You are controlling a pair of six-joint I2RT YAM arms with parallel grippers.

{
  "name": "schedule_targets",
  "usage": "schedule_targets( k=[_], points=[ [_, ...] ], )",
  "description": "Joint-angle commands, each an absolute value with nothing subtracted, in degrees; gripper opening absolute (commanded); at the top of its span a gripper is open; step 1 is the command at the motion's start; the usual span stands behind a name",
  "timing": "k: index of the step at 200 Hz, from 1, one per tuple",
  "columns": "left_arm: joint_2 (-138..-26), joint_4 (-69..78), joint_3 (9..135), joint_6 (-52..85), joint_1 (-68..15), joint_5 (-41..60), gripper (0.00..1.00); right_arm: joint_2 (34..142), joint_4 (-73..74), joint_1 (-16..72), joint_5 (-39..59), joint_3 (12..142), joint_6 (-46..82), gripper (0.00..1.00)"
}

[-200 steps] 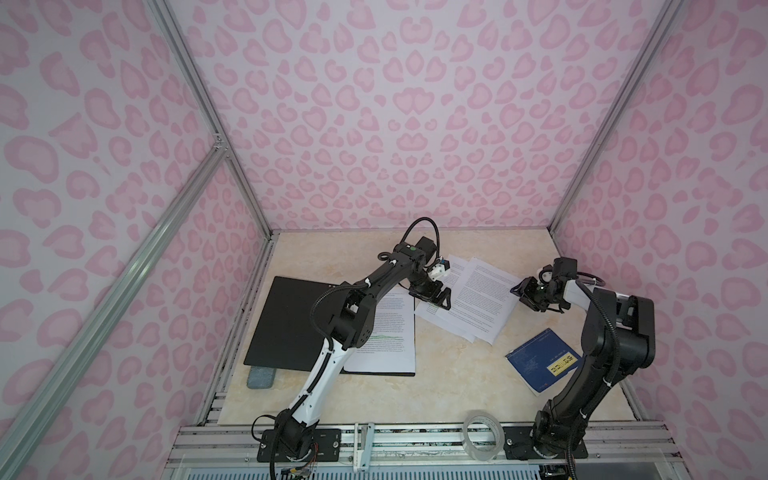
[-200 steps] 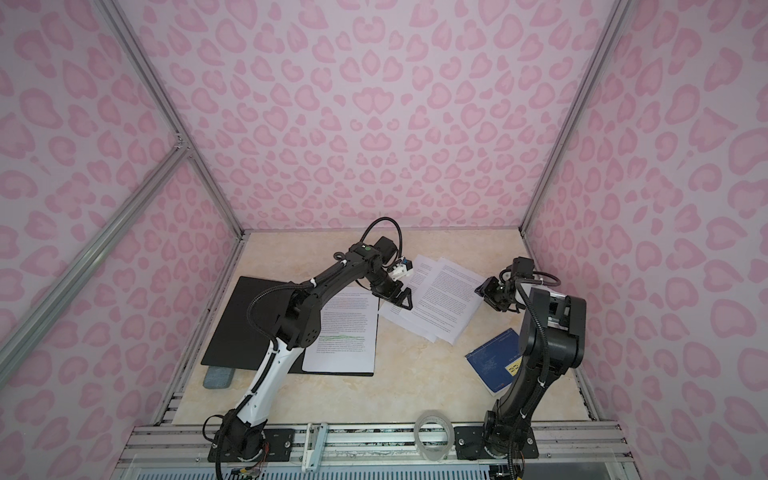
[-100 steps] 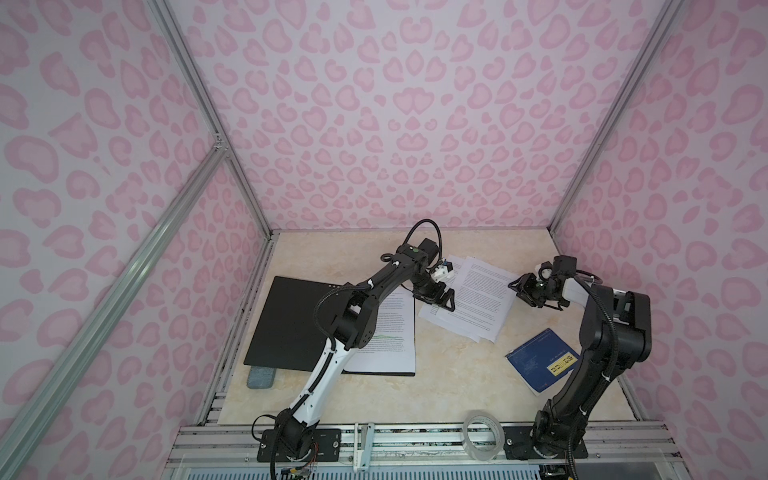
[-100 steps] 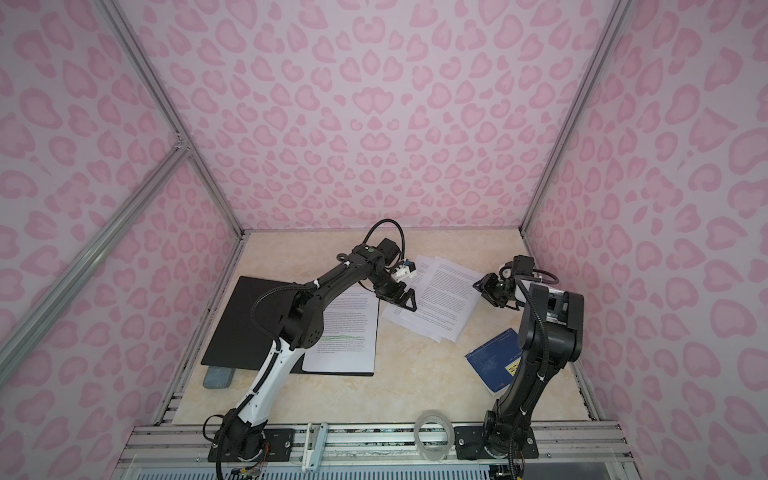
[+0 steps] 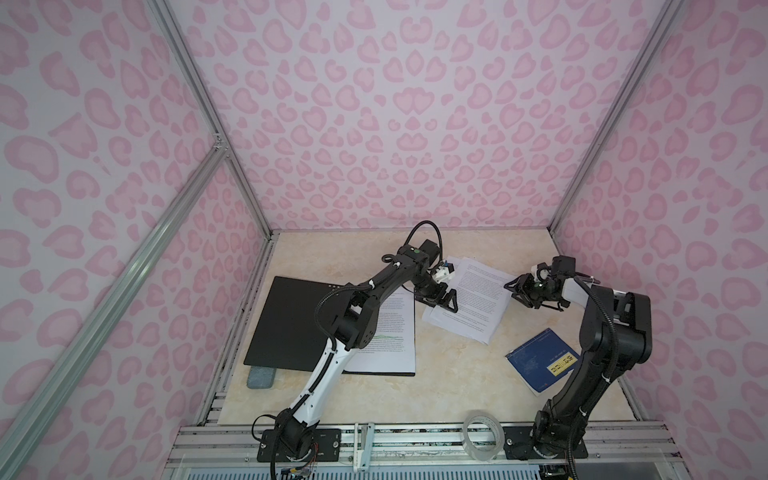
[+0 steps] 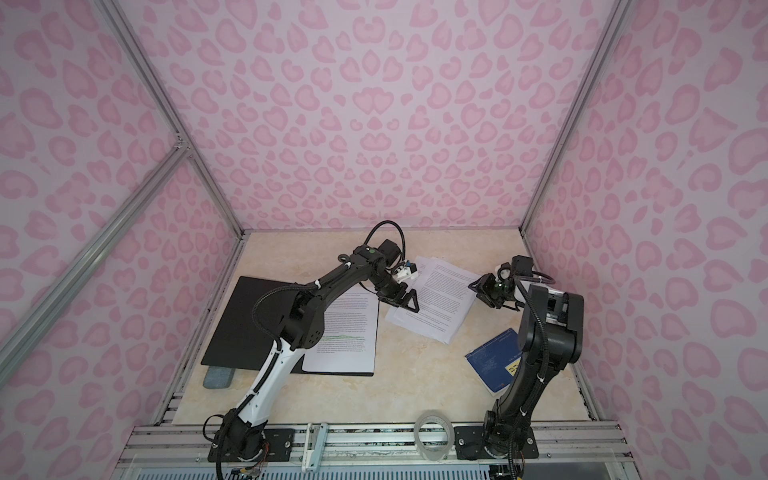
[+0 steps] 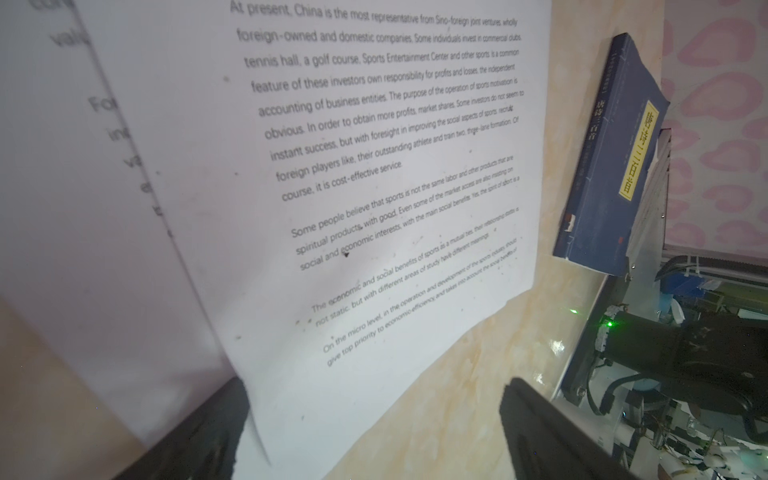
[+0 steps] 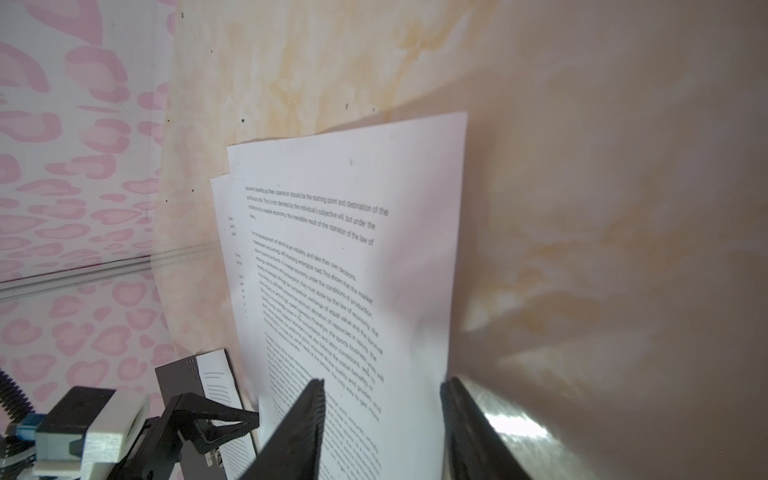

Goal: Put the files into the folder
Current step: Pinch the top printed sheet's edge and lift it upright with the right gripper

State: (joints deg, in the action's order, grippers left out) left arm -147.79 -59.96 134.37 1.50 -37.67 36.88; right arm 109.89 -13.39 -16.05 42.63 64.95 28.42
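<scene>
On table, 9 o'clock side: folder [image 5: 286,324] lies open, black inside up, with a row of small dots at its far edge. Filed sheet [image 5: 395,332] sits on its right half: black print, one green highlighted line mid-page.

Loose sheets [image 5: 469,307], two of them, fanned and overlapping, lie flat at about 1 o'clock. They are outside the folder, near its far right corner.

Left gripper [image 5: 441,300] is low at their 9 o'clock edge, jaws wide, nothing in them. Can't tell if the tips touch paper. Left wrist view reads top sheet [image 7: 374,166]: "At present, China is the most representative from Sino-foreign joint ventures, wholly foreign-owned and domestic companies". Lower down: "Some people believe that sports is not the same labor".

Right gripper [image 5: 515,293] is at the 3 o'clock edge, jaws about half apart, straddling the top sheet's edge, not clamped on it. Right wrist view reads "should be the starting point and destination of the" and "operation of the law of".

Booklet [image 5: 540,359], dark blue, at 4 o'clock: yellow label with black Chinese characters, more characters down the spine. Tape roll [image 5: 482,432], clear, on front rail at 5 o'clock. Grey pad [image 5: 262,376] pokes out under the folder's near left corner, 8 o'clock.
</scene>
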Motion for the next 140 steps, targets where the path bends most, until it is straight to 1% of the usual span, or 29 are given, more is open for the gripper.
schedule_targets(
  k=[1,105,140],
  points=[
    [-147.47,-60.56,134.82,2.10,-37.62,38.27,0.98,108.97,-13.80,-15.73,44.10,64.20,28.82,0.48],
    [-146.32,-60.38,134.82,3.16,-37.62,38.98,0.98,104.38,-13.34,-15.47,46.75,60.88,28.58,0.47],
    [-146.21,-60.25,134.82,3.42,-37.62,39.29,0.98,104.41,-12.77,-15.47,47.45,59.18,27.95,0.47]
  ],
)
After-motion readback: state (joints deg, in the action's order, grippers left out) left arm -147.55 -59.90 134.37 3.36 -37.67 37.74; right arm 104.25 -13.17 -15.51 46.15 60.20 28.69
